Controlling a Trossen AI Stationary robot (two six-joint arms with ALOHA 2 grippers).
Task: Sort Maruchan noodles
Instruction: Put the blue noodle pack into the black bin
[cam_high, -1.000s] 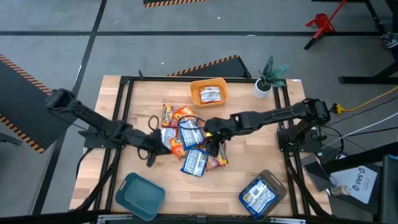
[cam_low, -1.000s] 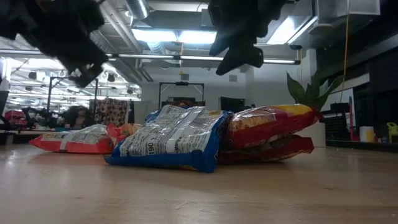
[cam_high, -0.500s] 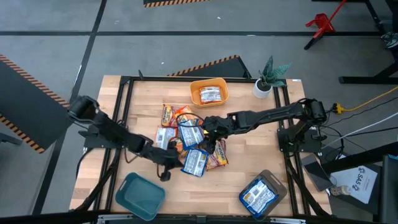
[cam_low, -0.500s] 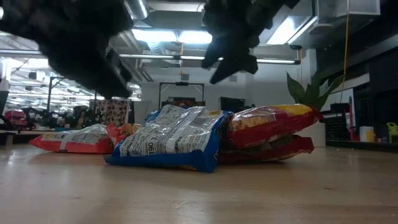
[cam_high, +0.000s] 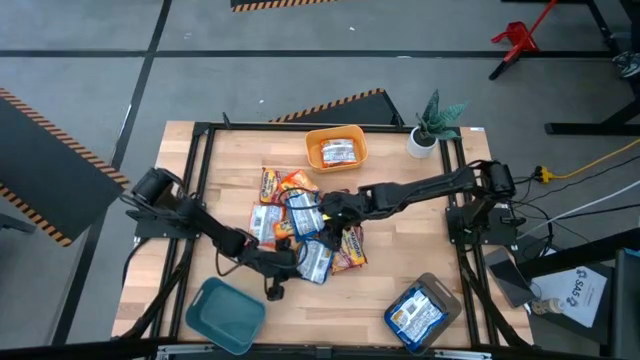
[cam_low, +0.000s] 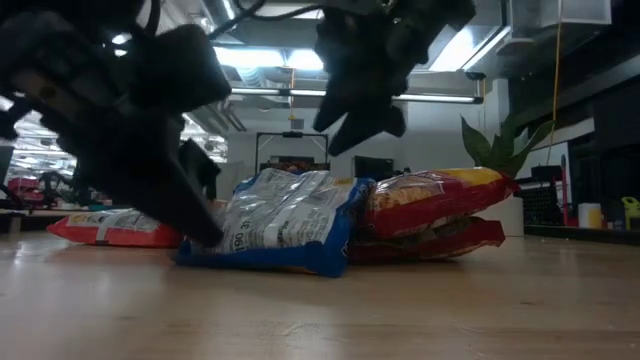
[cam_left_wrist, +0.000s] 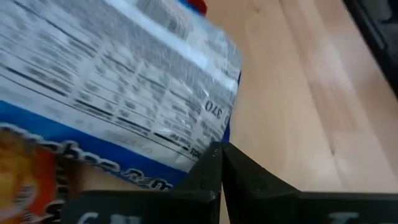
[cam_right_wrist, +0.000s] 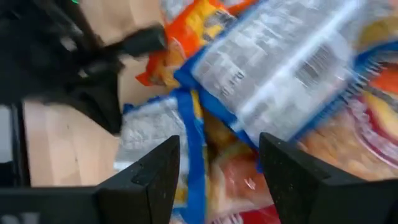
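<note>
Item: Maruchan noodles pile (cam_high: 300, 232), mid-table; near-edge blue-white packet (cam_high: 315, 262) lies flat, face down.
Left gripper (cam_high: 285, 266): fingers pressed together, empty, tip touching that packet's edge. Risk: shoves the packet instead of lifting it.
Right gripper (cam_high: 322, 226): jaws apart, empty, over the pile. Risk: catches 2 overlapping packets; arms collide.

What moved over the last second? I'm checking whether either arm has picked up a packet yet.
The left gripper, shut and empty, swept from the pile's left edge to the near blue-white packet. The right gripper, open, edged left over the pile. The packets and bins stayed put.
</note>
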